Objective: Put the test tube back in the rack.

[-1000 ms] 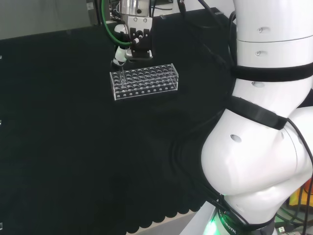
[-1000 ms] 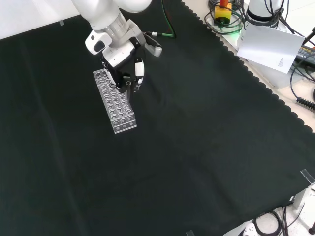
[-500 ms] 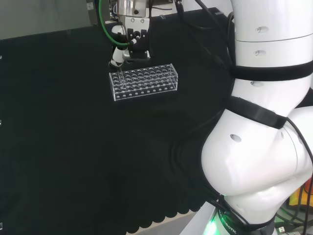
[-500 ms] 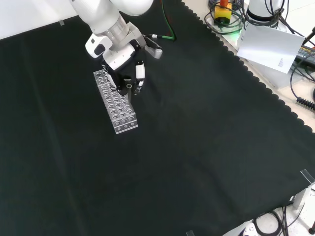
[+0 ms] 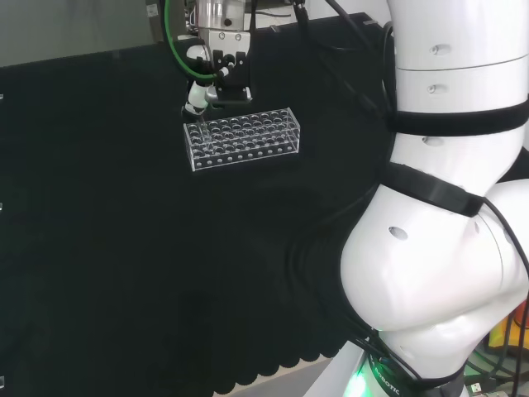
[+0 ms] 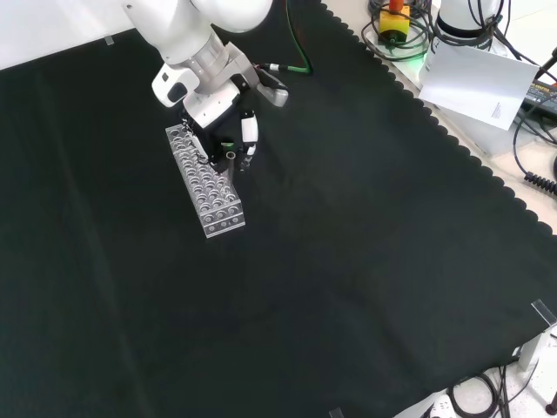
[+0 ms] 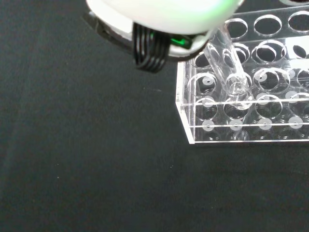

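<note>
A clear plastic rack (image 5: 248, 141) with many round holes lies on the black cloth, long side across the head view. In the front view the rack (image 6: 213, 196) runs away from the camera, and the black and white hand (image 6: 218, 117) hangs over its far end. In the head view the hand (image 5: 221, 70) is above the rack's left end, fingers curled. Past a blurred white part of the hand (image 7: 164, 12), the wrist view shows a clear test tube (image 7: 224, 58) slanting down. Its round bottom is at a hole near the end wall of the rack (image 7: 241, 130).
The arm's own white links (image 5: 446, 207) take up the right of the head view. In the front view the cloth's scalloped edge (image 6: 452, 144) runs down the right side. Beyond it lie a white sheet (image 6: 477, 78) and cables. Open black cloth surrounds the rack.
The hand has shifted a little with the tube, to the left in the head view and slightly lower in the front view. The rack has shifted slightly.
</note>
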Motion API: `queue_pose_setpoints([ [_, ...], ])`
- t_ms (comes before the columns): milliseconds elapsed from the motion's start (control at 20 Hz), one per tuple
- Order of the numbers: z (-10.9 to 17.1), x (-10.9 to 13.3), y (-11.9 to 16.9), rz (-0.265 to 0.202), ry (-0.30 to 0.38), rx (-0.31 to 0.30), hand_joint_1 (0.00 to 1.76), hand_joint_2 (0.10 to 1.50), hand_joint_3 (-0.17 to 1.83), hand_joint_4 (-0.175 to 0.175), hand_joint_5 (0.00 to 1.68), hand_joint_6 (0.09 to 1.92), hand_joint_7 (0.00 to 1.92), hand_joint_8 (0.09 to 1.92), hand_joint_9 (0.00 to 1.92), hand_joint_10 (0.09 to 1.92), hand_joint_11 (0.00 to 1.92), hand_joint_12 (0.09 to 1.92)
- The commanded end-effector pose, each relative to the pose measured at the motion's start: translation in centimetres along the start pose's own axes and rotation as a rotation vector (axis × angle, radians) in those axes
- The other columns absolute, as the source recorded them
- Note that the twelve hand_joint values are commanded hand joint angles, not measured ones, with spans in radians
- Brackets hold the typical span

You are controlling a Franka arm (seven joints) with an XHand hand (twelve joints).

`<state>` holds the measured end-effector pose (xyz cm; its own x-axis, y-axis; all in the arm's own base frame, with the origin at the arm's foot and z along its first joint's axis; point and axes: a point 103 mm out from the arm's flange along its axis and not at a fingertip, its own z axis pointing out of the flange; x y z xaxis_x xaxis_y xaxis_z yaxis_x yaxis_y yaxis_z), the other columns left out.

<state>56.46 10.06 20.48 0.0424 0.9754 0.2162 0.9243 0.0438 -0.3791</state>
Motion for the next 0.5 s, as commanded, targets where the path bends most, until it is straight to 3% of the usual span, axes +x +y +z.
queue_pose_setpoints([
  [50,0.5,-0.2,0.1,0.01,-0.004,0.005,1.33,0.72,0.5,-0.175,1.4,0.09,1.41,0.63,1.59,0.68,1.28,0.78],
  [500,0.7,-1.8,1.3,0.063,0.011,0.005,1.33,0.72,0.5,-0.175,1.4,0.09,1.41,0.62,1.59,0.68,1.28,0.78],
])
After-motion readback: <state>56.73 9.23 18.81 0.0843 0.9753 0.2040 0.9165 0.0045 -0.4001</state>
